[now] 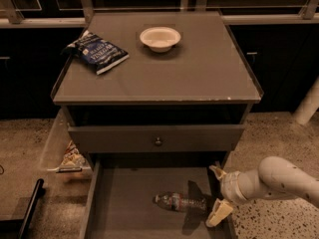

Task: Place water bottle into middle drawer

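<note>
The water bottle (179, 202) lies on its side on the grey floor of the open middle drawer (129, 208), cap end to the left. My gripper (218, 192) is at the drawer's right wall, just right of the bottle's base. It is open and holds nothing. One cream fingertip (216, 171) points to the back and the other (218, 214) to the front. The white arm (279, 180) comes in from the right.
The drawer front with a round knob (158, 141) is just above the open drawer. On the cabinet top are a blue snack bag (99, 52) and a white bowl (160, 38). A side bin holding a snack packet (72, 156) hangs at the left. A white post (309, 103) stands at the right.
</note>
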### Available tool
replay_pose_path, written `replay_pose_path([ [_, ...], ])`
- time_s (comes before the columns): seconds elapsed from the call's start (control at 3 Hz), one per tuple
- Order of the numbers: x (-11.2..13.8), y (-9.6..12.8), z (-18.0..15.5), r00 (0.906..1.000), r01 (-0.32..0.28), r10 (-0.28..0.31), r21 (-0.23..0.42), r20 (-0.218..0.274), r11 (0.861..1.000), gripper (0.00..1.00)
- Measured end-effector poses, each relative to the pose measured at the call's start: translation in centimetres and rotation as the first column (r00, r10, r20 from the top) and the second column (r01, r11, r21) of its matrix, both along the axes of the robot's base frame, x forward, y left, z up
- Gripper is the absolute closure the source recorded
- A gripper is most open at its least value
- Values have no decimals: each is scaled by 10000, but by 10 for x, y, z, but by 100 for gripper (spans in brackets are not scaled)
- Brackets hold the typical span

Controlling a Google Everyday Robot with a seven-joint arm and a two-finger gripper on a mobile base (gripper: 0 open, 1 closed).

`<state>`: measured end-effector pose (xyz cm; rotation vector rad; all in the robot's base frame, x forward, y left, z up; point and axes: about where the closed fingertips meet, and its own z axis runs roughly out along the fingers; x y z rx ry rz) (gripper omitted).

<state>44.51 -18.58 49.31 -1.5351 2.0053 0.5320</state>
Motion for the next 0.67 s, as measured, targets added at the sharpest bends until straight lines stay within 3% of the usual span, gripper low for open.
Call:
replay_pose_path([
  [0.33, -8, -20, 39, 9990, 96, -81, -348, 432, 9993, 0],
  [0.67, -22, -33, 86, 9922, 297, -187, -885, 1235, 9956, 0],
])
